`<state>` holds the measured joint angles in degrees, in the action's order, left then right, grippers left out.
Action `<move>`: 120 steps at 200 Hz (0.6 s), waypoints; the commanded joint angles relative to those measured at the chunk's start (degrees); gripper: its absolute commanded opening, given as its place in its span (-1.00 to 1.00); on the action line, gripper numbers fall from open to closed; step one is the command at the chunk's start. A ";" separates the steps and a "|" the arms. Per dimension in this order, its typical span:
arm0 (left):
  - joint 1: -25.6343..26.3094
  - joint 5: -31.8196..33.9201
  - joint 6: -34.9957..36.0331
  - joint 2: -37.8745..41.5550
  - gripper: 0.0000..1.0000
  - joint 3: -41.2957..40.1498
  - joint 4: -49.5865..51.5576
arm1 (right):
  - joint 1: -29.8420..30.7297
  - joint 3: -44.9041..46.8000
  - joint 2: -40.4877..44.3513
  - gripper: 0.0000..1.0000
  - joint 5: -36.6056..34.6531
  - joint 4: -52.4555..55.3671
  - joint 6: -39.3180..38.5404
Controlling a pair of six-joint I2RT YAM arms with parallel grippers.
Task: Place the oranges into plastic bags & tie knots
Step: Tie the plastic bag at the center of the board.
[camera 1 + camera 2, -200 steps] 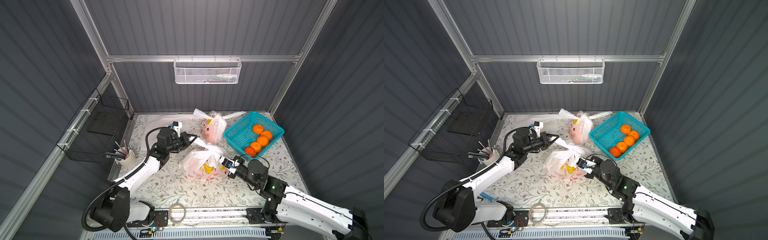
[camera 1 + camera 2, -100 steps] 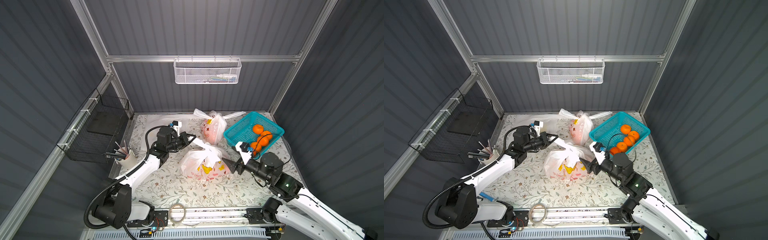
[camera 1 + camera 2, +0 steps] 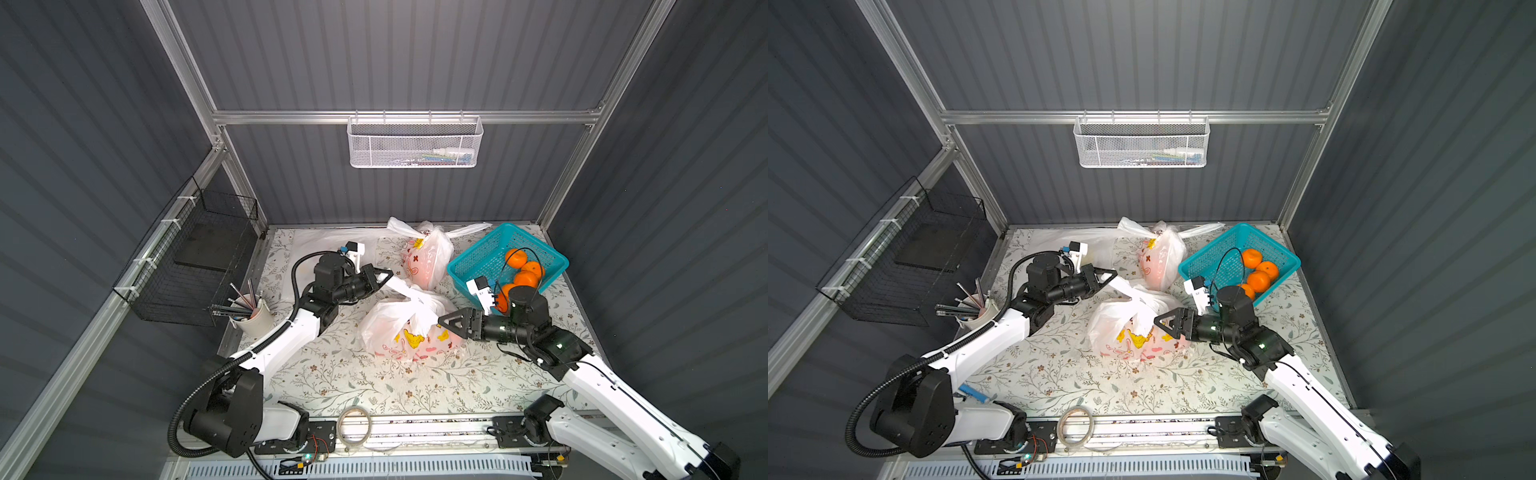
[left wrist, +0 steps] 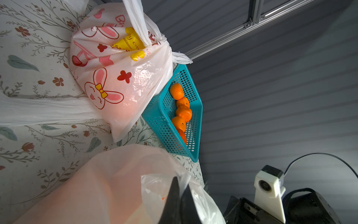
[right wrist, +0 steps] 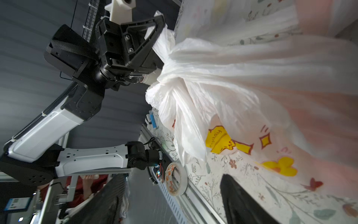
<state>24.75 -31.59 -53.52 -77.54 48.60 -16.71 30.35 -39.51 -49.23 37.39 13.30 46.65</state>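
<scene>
1. Near bag (image 3: 386, 328) (image 3: 1108, 328) is filled and sits on the tabletop (image 3: 332, 374) between the two pincers. An orange tint shows through the plastic.
2. Axis: a handle strip (image 3: 399, 286) (image 5: 164, 38) runs taut from the twisted neck (image 3: 415, 300) straight to the left pincer (image 3: 385, 275) (image 3: 1112, 275). The line through bag and strip goes roughly pincer to pincer. Whether the twist is a finished knot, I cannot tell.
3. Left pincer is clenched on the strip's end.
4. Right pincer (image 3: 441, 322) (image 3: 1158, 321) is released. The right wrist view shows its fingers wide apart with nothing between them. Its tips are just beside the bag, on the side away from the left pincer. A loose strip (image 3: 422, 322) hangs down the bag right ahead of them.
5. Around:
   - Far bag (image 3: 430, 257), tied with its ears sticking out, lies ahead of the left pincer, beyond the taut strip. It sits against the teal basket (image 3: 478, 257).
   - The basket is behind the right pincer's wrist and holds five oranges (image 4: 183, 113) in a row. That arm's camera and cable hide part of it in both top views.
   - Pen cup (image 3: 255, 320) stands behind the left pincer, beside its forearm.
   - Tape roll (image 3: 354, 422) lies well apart at the front rail.
6. Change: a second ago the right pincer was clenched at this same side of the bag. It has since let go. Left pincer, taut strip and bag are unchanged.
</scene>
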 commanded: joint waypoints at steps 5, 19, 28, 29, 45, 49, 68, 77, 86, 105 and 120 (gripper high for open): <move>-0.23 -1.02 1.26 0.57 -1.00 1.31 -1.29 | -0.13 0.73 -2.80 0.51 6.69 -3.34 4.90; -0.23 -1.13 1.30 0.56 -1.00 1.32 -1.33 | -0.11 -0.20 -4.28 0.46 6.65 -3.19 4.06; -0.23 -1.07 1.24 0.55 -1.00 1.25 -1.40 | -0.12 -0.76 -5.09 0.44 6.47 -3.40 3.64; -0.23 -1.13 1.32 0.55 -1.00 1.29 -1.40 | -0.12 -0.80 -5.13 0.44 6.47 -3.43 3.58; -0.23 -1.28 1.22 0.46 -1.00 1.28 -1.47 | -0.16 -1.53 -6.40 0.41 6.20 -4.28 3.27; -0.23 -1.12 1.22 0.46 -1.00 1.29 -1.53 | -0.12 -1.63 -6.71 0.40 6.13 -4.53 3.27; -0.23 -1.38 1.22 0.50 -1.00 1.32 -1.55 | -0.24 -1.93 -8.10 0.31 6.40 -6.28 3.59; -0.23 -1.36 1.24 0.59 -1.00 1.26 -1.53 | -0.27 -2.09 -8.62 0.26 6.06 -6.84 3.78; -0.25 -1.24 1.16 0.65 -1.00 1.14 -1.57 | -0.25 -2.08 -8.93 0.24 5.70 -7.64 3.91; -0.31 -1.38 1.11 0.80 -1.00 0.96 -1.66 | -0.22 -1.99 -9.51 0.23 4.78 -9.43 4.44; -0.19 -1.38 1.13 0.96 -1.00 0.73 -1.66 | -0.23 -2.10 -10.04 0.21 4.11 -10.49 4.76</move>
<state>24.75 -31.77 -53.52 -77.54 48.60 -16.73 30.35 -40.10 -58.65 42.19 6.31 50.81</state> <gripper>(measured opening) 0.049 0.614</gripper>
